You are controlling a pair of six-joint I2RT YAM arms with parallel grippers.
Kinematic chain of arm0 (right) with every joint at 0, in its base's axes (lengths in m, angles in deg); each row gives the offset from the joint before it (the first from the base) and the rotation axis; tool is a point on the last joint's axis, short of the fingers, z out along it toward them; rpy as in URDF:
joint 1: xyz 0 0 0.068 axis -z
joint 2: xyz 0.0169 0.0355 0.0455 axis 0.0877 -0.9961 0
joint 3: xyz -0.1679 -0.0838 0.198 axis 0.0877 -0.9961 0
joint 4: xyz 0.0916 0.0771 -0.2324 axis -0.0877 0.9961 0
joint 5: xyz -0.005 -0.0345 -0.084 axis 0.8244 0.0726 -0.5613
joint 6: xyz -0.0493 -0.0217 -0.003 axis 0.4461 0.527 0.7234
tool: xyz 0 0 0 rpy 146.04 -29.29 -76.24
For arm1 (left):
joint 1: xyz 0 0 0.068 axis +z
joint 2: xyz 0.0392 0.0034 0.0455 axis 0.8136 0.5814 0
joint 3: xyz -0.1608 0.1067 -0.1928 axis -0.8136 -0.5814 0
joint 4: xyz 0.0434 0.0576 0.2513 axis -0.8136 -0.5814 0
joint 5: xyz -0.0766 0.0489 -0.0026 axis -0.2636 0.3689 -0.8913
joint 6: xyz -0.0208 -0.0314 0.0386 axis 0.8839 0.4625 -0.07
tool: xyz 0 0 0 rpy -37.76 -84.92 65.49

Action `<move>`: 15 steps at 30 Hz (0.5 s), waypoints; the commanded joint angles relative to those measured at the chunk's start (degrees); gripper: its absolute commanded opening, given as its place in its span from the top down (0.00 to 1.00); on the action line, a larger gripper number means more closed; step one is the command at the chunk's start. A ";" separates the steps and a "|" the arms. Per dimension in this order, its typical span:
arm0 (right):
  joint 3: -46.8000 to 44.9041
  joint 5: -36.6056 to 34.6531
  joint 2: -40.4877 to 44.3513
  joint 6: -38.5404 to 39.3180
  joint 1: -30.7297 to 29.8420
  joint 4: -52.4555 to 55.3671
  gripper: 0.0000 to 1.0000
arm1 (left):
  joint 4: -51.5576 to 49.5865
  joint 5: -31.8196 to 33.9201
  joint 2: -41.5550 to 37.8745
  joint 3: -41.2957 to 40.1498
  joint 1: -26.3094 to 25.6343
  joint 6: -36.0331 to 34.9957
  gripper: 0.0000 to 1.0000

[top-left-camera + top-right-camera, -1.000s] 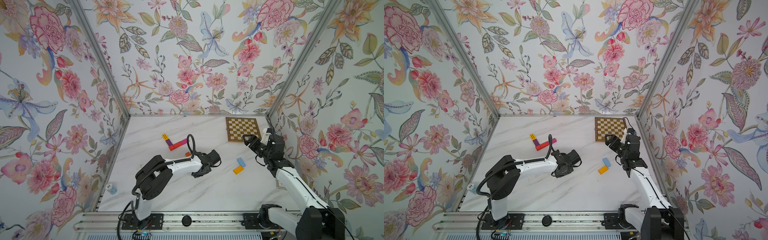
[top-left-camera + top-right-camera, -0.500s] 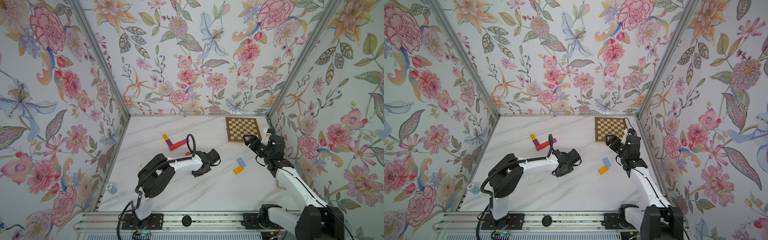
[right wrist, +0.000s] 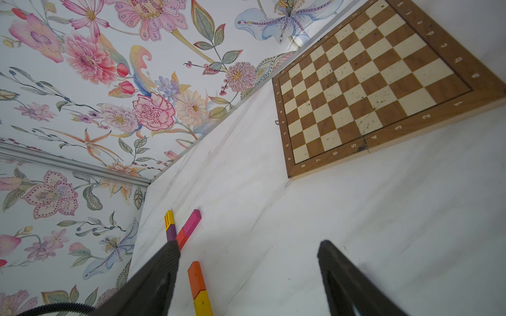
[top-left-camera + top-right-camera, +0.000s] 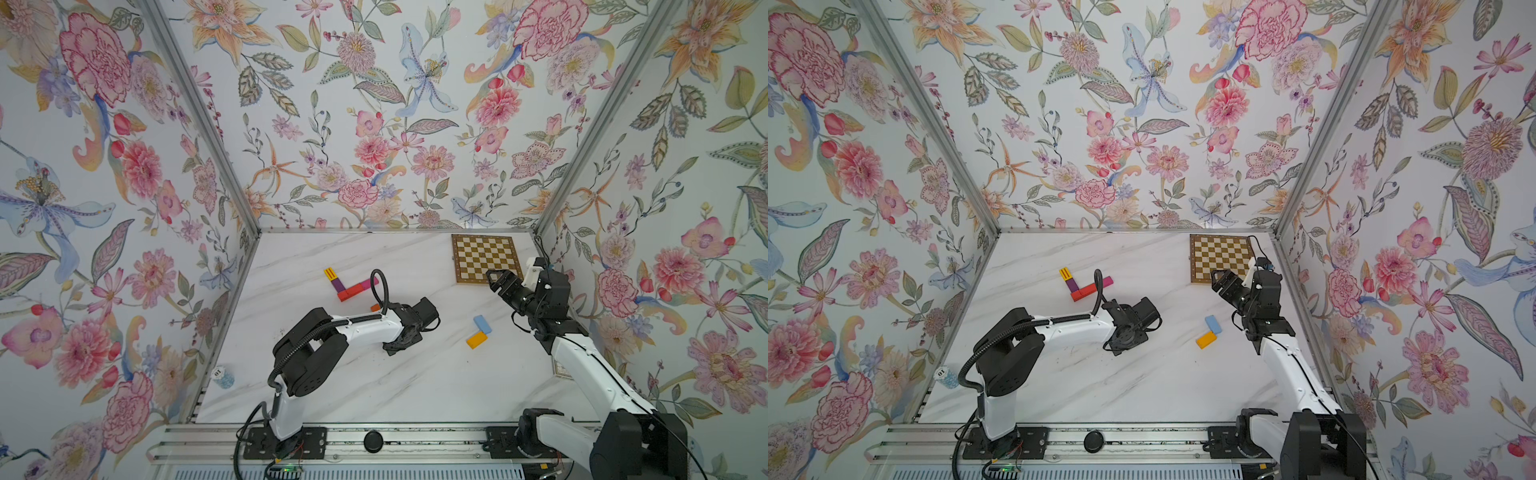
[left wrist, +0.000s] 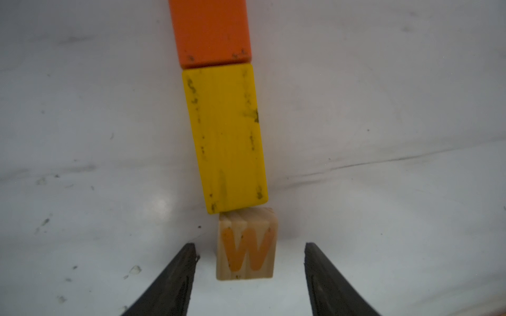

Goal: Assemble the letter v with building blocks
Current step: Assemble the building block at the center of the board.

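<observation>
On the marble surface (image 4: 374, 386), the left end effector (image 5: 249, 244) stands with fingers apart, either side of the W cube (image 5: 246, 251) and clear of it. The cube abuts a yellow block (image 5: 226, 136), which meets an orange block (image 5: 210, 32) end to end. In both top views the left arm (image 4: 365, 328) hides most of this row. Nearby lie a light blue block (image 4: 482, 324) and an orange-yellow block (image 4: 476, 339), touching. Farther back is a V-like angle (image 4: 350, 292) of yellow, purple, red and magenta blocks, with a cable loop (image 4: 380, 286) crossing its magenta end. The right end effector (image 4: 496, 276), fingers apart and empty, hovers at the chessboard (image 4: 486, 253)'s near edge.
</observation>
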State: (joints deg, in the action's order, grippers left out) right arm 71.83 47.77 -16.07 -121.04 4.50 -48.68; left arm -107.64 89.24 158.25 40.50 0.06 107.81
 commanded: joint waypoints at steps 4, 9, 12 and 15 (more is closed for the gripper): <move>-0.46 0.34 -2.03 0.50 0.45 -0.65 0.18 | -0.94 5.41 -7.72 -1.97 -0.78 0.15 0.26; -0.33 0.29 -2.40 0.61 0.36 -0.63 0.18 | -1.11 9.52 -13.00 -3.01 -2.06 -0.36 0.24; -0.09 0.40 -2.68 0.24 -0.05 -0.62 0.19 | -1.20 11.76 -15.89 -3.66 -2.30 -1.11 0.23; 0.90 0.48 -3.53 0.32 -1.48 -0.33 0.19 | -0.30 15.93 -19.20 -4.83 -2.22 -3.47 0.24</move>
State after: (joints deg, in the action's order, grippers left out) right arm 71.87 47.77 -18.58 -121.06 4.19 -48.68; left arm -107.49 98.92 141.79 37.22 -1.86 106.92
